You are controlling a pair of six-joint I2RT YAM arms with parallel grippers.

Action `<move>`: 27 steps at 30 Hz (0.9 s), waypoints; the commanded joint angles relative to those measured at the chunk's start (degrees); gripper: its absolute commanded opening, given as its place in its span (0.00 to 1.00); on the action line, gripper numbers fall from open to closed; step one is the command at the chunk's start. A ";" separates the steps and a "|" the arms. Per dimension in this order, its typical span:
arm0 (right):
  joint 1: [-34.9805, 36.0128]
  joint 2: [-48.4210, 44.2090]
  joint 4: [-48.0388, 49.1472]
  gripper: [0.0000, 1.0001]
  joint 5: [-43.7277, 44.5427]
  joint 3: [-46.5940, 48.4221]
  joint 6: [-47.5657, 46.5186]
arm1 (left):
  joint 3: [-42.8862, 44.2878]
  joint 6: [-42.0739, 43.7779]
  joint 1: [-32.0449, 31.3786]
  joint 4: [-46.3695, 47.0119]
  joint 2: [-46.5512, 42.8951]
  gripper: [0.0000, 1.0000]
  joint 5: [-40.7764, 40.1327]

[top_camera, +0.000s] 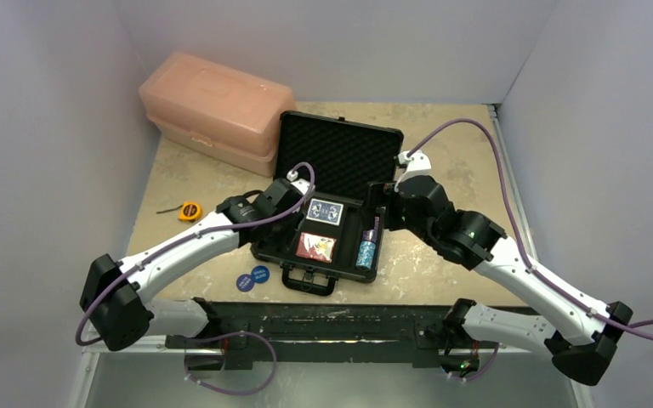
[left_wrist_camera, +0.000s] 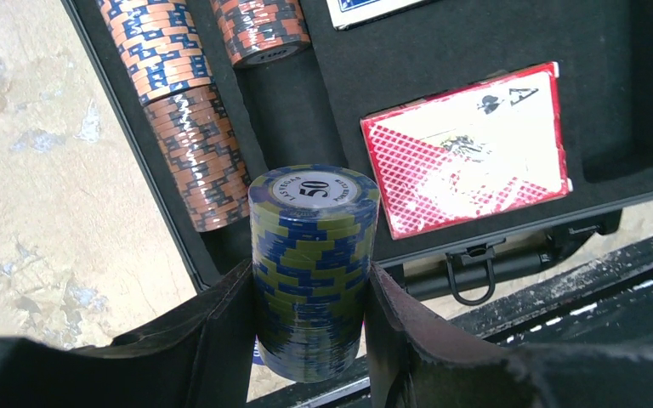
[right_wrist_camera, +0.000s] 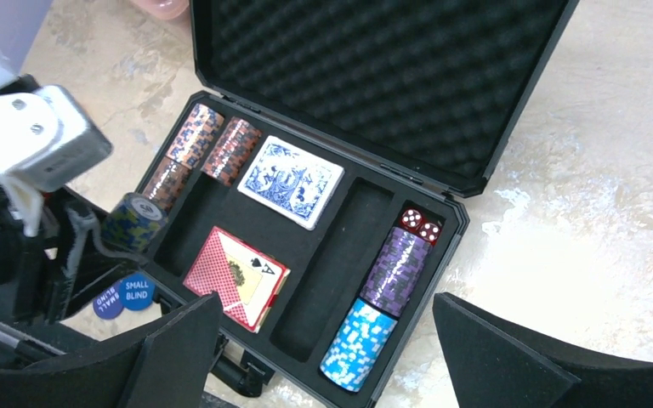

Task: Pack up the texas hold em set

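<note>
The chip stack (left_wrist_camera: 313, 229) between the jaws of the left gripper (left_wrist_camera: 308, 285) is blue with yellowy-green stripes. The card deck (left_wrist_camera: 468, 149) just past them is red with white criss-cross lines. Ahead of the jaws of the right gripper (right_wrist_camera: 323, 302), the dice (right_wrist_camera: 421, 225) look red, maybe with white dots.

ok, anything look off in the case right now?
Light-blue chip stack at the near end of the right slot looks seated. Red deck looks slightly skewed in its pocket. Two blue discs lie outside on the table.
</note>
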 commanded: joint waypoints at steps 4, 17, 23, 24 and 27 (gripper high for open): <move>-0.26 -3.40 0.43 0.99 4.31 -0.99 0.75 | 4.72 -2.43 0.49 3.69 4.57 0.00 -3.39; -0.79 -4.28 1.55 0.99 4.18 -1.77 0.63 | 6.01 -4.27 2.30 3.75 11.25 0.00 -4.46; -0.96 -4.27 0.21 0.99 4.11 -1.16 0.17 | 6.68 -4.25 3.02 3.92 13.99 0.00 -4.50; -0.96 -4.46 0.02 0.99 4.19 -1.16 0.10 | 6.72 -4.36 3.04 4.02 14.30 0.00 -4.59; -1.03 -4.95 -0.05 0.99 4.20 -1.48 0.08 | 6.79 -4.76 3.02 4.45 14.99 0.00 -4.56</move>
